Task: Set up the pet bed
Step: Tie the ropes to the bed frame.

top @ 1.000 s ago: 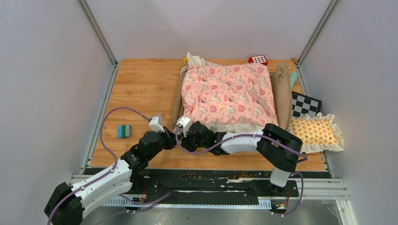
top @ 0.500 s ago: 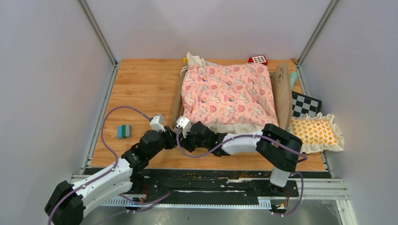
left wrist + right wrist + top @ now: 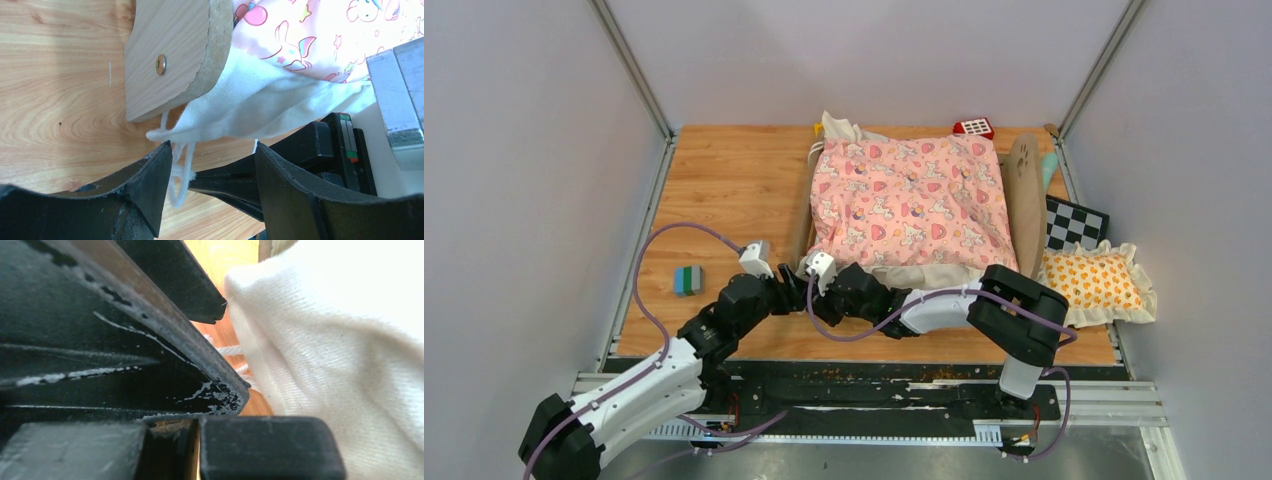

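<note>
- The pet bed is set toward the back right of the table, with its headboard turned to the right and its footboard to the left
- The pink quilt is spread over the frame, and its white underside is seen spilling out below the footboard corner at the near left
- The left gripper is held low beside that corner with its jaws well parted; nothing is clamped between them, though the white corner hangs just above the gap and loose threads dangle against one finger
- The right gripper is closed tight and held with its tips at the knot in the threads below the white cloth; in the blurred wrist view it cannot be told whether the knot is pinched or merely touched
- The pillow is left lying on the table to the right of the headboard, apart from the bed
- The threads could be snagged on the left finger as it is drawn away, and the quilt corner would then be pulled off the frame
- The two grippers are placed very close together, so a knock between them could be caused by any sideways move
- If the knot is in fact trapped in the right jaws, the whole quilt could be dragged askew when that arm is withdrawn
</note>
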`<state>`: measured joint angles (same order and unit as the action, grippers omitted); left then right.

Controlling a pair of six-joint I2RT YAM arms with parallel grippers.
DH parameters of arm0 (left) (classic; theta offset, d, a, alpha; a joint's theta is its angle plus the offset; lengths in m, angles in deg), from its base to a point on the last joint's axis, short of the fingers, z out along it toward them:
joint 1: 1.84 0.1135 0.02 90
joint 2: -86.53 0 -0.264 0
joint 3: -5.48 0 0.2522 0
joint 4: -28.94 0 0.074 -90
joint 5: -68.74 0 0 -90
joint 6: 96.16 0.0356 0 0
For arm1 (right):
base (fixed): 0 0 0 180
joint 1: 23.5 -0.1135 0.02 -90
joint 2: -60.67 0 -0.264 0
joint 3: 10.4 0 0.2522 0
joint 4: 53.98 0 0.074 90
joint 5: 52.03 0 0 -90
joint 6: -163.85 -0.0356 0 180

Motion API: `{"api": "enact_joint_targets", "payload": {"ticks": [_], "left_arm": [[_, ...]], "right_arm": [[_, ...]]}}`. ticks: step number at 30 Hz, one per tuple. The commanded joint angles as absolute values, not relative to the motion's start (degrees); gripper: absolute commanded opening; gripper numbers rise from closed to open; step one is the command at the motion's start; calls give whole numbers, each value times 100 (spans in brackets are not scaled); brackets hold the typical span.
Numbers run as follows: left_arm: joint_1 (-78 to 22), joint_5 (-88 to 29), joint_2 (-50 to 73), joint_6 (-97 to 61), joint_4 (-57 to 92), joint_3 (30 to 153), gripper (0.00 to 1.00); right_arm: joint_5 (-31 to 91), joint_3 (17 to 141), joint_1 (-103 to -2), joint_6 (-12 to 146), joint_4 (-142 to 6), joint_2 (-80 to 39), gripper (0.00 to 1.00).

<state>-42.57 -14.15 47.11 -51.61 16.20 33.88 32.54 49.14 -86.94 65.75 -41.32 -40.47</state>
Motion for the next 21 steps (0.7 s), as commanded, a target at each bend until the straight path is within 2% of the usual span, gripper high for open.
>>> {"api": "enact_joint_targets", "payload": {"ticks": [1, 6, 13, 21], "left_arm": [[-4271, -1427, 4853, -5065, 1575, 3718, 70], [-4271, -846, 5105, -5217, 971, 3726, 74], [-4226, -10, 5595, -5706, 194, 3581, 61], [-3817, -25, 5323, -5977, -6, 3516, 53]], "right_arm": [[3368, 4992, -8705, 6437, -3626, -3973, 0], [3398, 5068, -8699, 6453, -3663, -4034, 0], [3469, 5238, -8705, 6455, -3816, -4136, 0], [3419, 5244, -8704, 6451, -3837, -4154, 0]]}}
